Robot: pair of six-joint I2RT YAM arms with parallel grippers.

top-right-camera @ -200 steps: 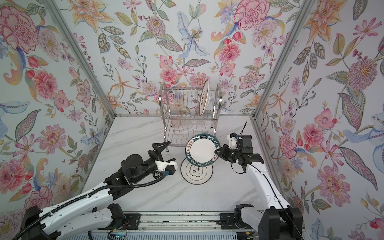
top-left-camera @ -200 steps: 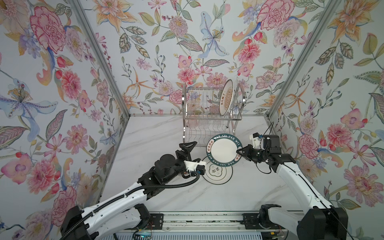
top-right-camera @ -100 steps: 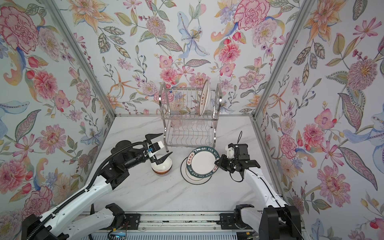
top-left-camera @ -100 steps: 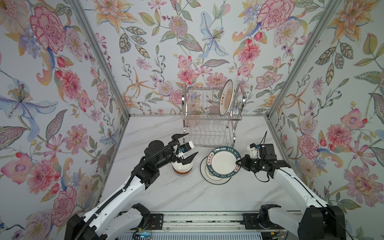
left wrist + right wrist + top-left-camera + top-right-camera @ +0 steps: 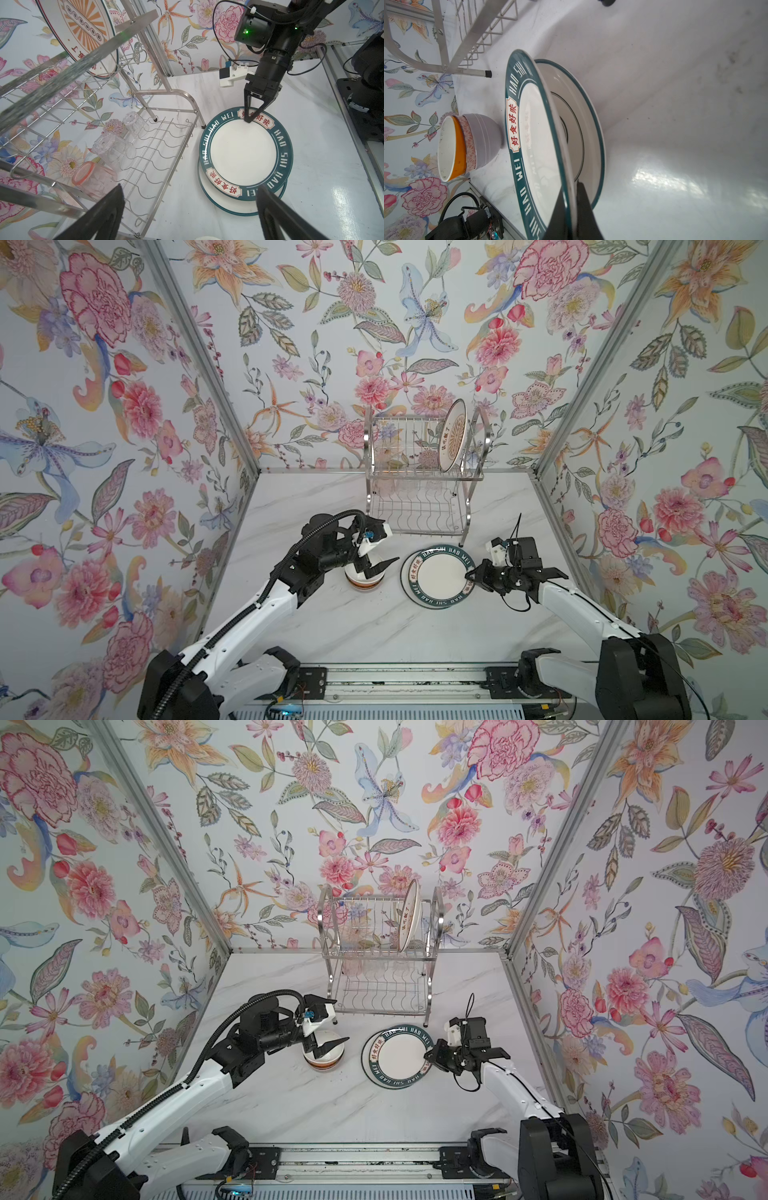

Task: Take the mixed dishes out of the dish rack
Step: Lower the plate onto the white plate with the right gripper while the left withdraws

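Jaws of right gripper (image 5: 470, 574) clench rim of green-lettered plate (image 5: 440, 578), which tilts over white plate (image 5: 590, 116); left gripper (image 5: 380, 568) released.

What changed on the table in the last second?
The right gripper, still shut on the green lettered plate, lowered it from in front of the dish rack over the white plate. The open left gripper turned, uncovering the stacked bowls. Sunburst plate and tumblers stayed racked.
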